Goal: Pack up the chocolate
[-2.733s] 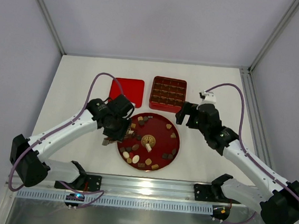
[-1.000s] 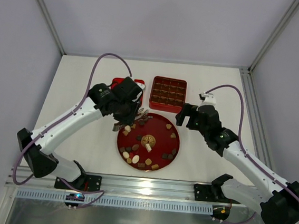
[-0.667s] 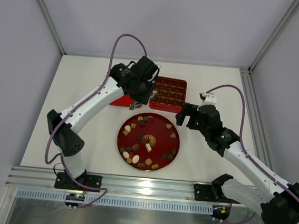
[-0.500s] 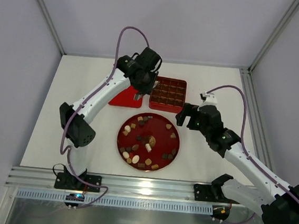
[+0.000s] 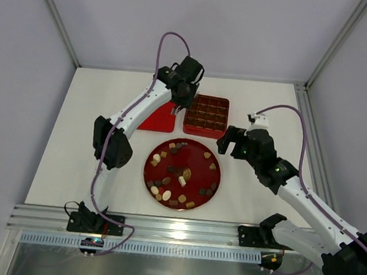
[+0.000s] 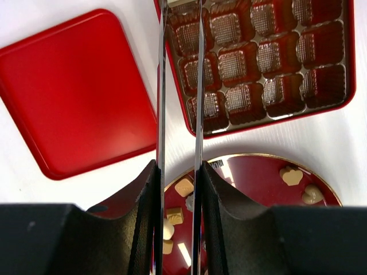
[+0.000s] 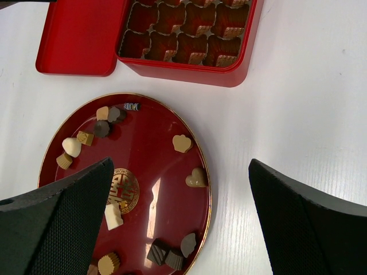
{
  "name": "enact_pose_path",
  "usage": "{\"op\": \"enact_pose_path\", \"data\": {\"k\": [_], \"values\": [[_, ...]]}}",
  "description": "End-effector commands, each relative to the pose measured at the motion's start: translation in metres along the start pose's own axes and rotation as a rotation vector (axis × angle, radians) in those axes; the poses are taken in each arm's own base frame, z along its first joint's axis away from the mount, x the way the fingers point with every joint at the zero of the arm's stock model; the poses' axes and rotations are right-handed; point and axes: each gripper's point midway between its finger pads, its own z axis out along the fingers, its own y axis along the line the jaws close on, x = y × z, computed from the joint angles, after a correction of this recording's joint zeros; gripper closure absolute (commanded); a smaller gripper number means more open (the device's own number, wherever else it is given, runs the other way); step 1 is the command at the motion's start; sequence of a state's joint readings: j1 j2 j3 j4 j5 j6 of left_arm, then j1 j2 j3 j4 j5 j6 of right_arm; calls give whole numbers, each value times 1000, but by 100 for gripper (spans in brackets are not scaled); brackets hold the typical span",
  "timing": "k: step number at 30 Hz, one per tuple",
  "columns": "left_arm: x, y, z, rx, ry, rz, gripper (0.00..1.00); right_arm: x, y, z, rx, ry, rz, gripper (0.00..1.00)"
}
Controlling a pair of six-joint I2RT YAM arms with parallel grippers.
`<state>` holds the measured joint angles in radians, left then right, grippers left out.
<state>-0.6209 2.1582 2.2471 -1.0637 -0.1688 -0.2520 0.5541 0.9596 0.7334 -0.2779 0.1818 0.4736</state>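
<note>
left claw: the left gripper (image 5: 174, 108) is reaching way out and hanging over the left edge of the box, right at the gap next to the lid. Its jaws are sitting only a little way apart.
held bit: looks like it's pinching a pale piece (image 6: 182, 3) right at the tips. Only a sliver is peeking in at the top of the wrist view, so I'm not calling the shape.
right claw: the right gripper (image 7: 180, 163) is hovering over the plate's right side, jaws gaping wide and gripping nothing.
chocolates: pretty much all the chocolates (image 5: 169, 148) are lying on the plate. They're dark, tan and cream, scattered mostly round the outer ring, with a heart-shaped and a flower-shaped tan one on the right.
plate: the round red plate (image 5: 148, 173) is sitting mid-table, just nearer the arms than the box, with a gold emblem (image 5: 182, 172) shining in the middle.
box: the square red box (image 6: 351, 69) is showing off its grid of ribbed brown cups.
lid: the flat red lid (image 6: 74, 91) is lying just beside the box on its left.
table: the white table (image 5: 73, 133) is holding the lot.
</note>
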Motion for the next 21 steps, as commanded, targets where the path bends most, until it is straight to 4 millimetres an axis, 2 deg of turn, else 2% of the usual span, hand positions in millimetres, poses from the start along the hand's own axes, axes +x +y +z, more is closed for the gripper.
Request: {"op": "enact_pose_path", "data": {"k": [1,11,21], "values": [[-29,2,-1,-1,-109,4,71,-14,4,-6,-14,-50,12,0],[-21,5,22,-34,-78,28,70,-10,2,-2,-8,-39,13,0],[-19,5,28,-37,-72,35,64,-9,1,-3,-5,-39,14,0]]}}
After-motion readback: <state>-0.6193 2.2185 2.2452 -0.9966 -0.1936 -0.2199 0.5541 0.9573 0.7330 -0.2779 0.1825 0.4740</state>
